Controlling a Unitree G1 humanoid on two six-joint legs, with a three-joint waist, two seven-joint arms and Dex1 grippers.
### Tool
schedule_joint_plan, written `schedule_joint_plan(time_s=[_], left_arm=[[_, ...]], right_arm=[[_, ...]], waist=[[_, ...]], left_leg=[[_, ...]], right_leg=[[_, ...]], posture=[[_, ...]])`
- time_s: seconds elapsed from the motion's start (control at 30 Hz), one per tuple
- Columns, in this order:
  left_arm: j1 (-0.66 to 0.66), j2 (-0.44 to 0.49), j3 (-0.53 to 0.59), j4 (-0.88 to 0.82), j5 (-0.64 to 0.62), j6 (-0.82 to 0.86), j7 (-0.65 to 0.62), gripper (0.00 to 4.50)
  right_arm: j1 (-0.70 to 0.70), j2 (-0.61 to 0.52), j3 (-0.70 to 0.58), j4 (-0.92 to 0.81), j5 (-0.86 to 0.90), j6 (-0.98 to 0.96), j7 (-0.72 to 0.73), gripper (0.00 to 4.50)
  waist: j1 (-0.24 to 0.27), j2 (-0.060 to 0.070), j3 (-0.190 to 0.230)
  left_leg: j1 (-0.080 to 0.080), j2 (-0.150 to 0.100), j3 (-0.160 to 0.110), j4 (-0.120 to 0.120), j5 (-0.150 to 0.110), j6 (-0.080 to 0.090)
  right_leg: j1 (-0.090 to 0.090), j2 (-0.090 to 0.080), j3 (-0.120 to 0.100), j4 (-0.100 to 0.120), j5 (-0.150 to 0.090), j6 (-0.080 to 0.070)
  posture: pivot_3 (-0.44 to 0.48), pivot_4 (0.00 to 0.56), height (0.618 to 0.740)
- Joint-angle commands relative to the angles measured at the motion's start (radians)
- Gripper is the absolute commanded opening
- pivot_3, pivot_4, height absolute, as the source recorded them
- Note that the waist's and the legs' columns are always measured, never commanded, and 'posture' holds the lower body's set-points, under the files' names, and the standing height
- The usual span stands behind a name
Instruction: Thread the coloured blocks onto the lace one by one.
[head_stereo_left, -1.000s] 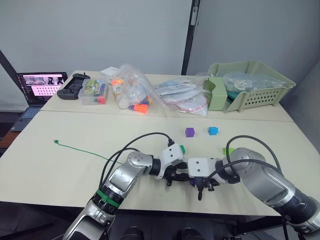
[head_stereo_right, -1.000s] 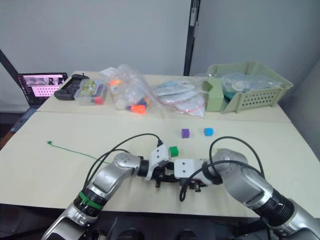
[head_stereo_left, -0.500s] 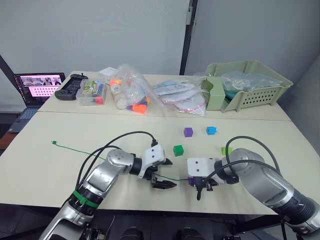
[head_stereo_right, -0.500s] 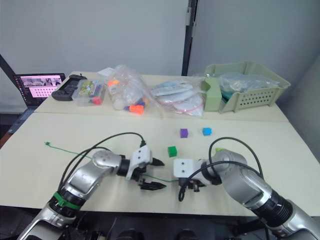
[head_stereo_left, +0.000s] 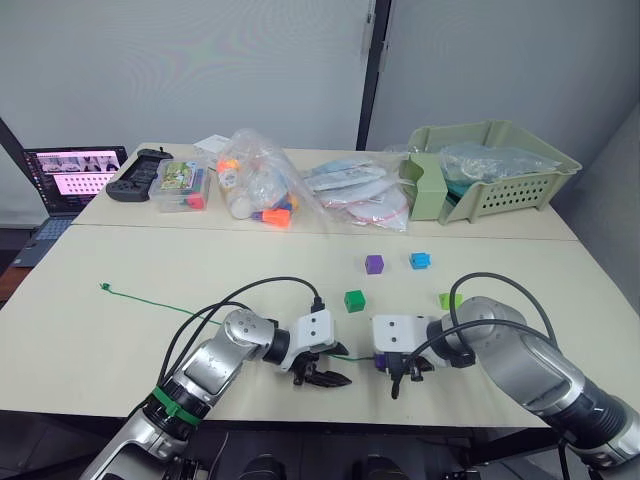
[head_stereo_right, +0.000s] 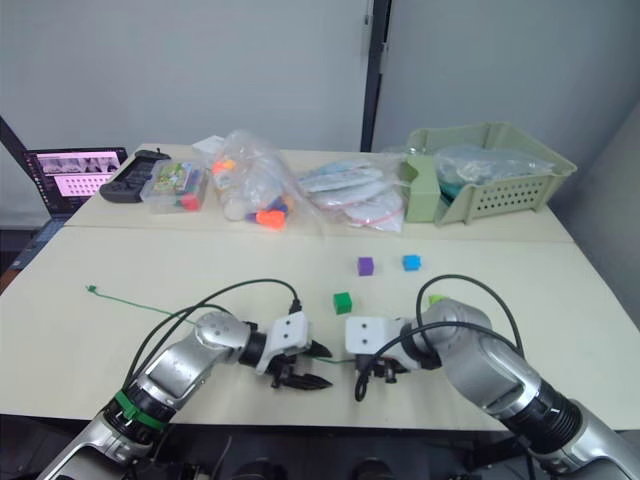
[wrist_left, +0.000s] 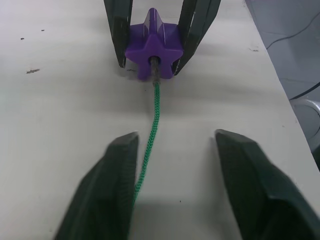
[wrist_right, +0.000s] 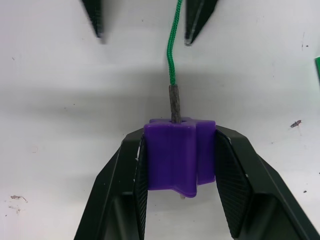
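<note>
Since it neared the block-gripping right tool (wrist_right: 177, 165), left tool (wrist_left: 172, 197) wide, lace (wrist_left: 150, 145) between.

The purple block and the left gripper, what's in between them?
Just the green lace. In the left wrist view it runs along the bare table from the purple block back between the open left gripper.

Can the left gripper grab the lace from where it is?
Probably yes. The left gripper is open, with the lace lying on the table between its fingers, and nothing sits between them.
</note>
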Motion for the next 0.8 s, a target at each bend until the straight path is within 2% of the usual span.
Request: schedule_joint_plan(time_s=[0.03,0.13,0.17,0.8], left_arm=[[-0.02,-0.019,-0.004,0.021,0.008,-0.011,0.01,0.99],[-0.024,-0.031,-0.007,0.035,0.014,-0.015,0.018,0.06],[-0.023,-0.036,-0.009,0.038,0.015,-0.015,0.02,0.0],[-0.071,-0.146,-0.024,0.095,0.011,-0.029,0.032,0.0]], right_arm=[[0.017,0.003,0.018,0.002,0.006,0.013,-0.007,1.36],[0.017,0.004,0.018,0.004,0.006,0.01,-0.008,1.36],[0.016,0.004,0.018,0.006,0.005,0.009,-0.008,1.36],[0.019,0.006,0.015,0.005,0.005,0.018,-0.018,1.36]], waist=[[0.0,0.0,0.0],[0.0,0.0,0.0],[0.0,0.0,0.0],[-0.001,0.0,0.0]], left_leg=[[0.0,0.0,0.0,0.0,0.0,0.0],[0.0,0.0,0.0,0.0,0.0,0.0],[0.0,0.0,0.0,0.0,0.0,0.0],[0.0,0.0,0.0,0.0,0.0,0.0]], right_leg=[[0.0,0.0,0.0,0.0,0.0,0.0],[0.0,0.0,0.0,0.0,0.0,0.0],[0.0,0.0,0.0,0.0,0.0,0.0],[0.0,0.0,0.0,0.0,0.0,0.0]], posture=[[0.0,0.15,0.732],[0.0,0.15,0.732],[0.0,0.15,0.732],[0.0,0.15,0.732]])
